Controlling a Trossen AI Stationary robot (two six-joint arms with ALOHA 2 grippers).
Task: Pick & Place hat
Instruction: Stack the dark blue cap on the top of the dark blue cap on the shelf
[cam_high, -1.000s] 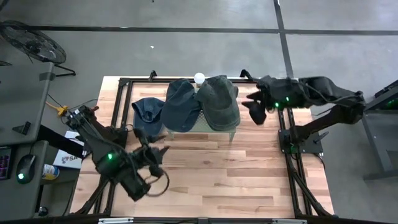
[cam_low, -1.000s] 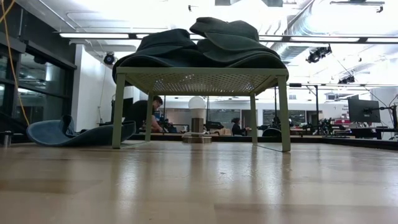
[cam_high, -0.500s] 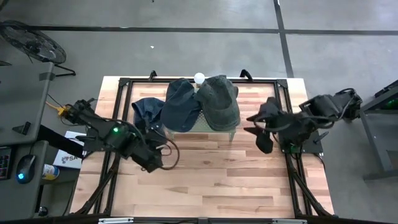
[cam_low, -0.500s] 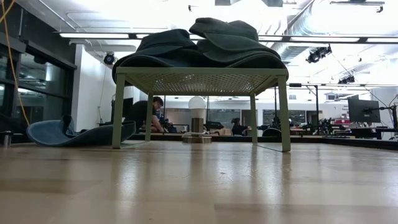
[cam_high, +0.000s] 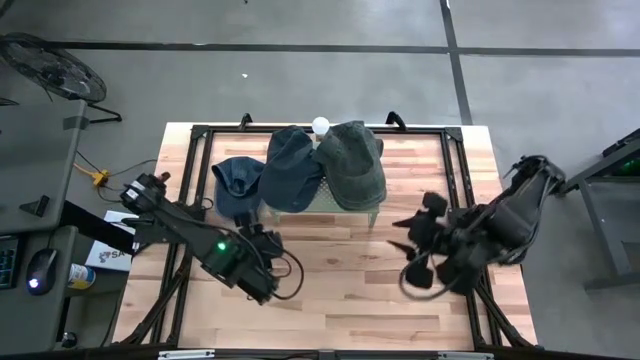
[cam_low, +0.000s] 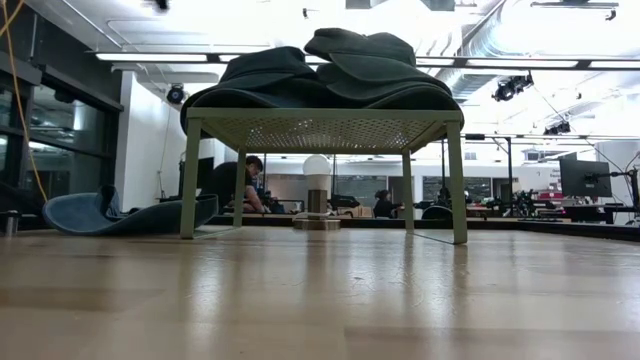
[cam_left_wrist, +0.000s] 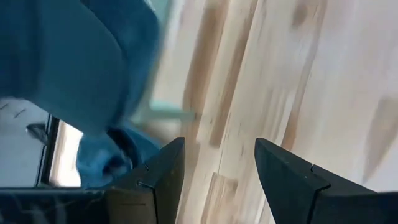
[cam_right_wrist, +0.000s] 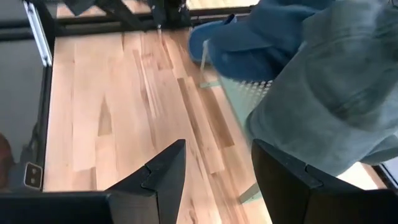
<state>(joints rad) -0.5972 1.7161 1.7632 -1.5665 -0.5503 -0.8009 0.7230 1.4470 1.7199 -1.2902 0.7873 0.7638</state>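
Two hats lie on top of a pale green perforated stand (cam_high: 328, 203): a dark blue hat (cam_high: 290, 165) and a grey-green hat (cam_high: 352, 162), overlapping at the middle. A blue cap (cam_high: 235, 185) lies on the table by the stand's left legs, and the low view shows the cap (cam_low: 130, 212) flat on the wood. My left gripper (cam_high: 262, 238) hovers open in front of the stand's left side; its wrist view shows the open fingers (cam_left_wrist: 217, 146) over bare wood. My right gripper (cam_high: 405, 250) hangs open to the right of the stand, again empty (cam_right_wrist: 217, 146).
A black frame rail (cam_high: 200, 160) runs around the table top. A white ball-shaped lamp (cam_high: 320, 125) stands at the far edge behind the stand. Bare wood (cam_high: 340, 300) fills the near half. A desk with clutter (cam_high: 40, 270) stands left of the table.
My right gripper has swung from the far right corner toward the table's near edge along the right side, rolling as it went and staying open. My left gripper has dropped lower and turned. The hats have not moved.
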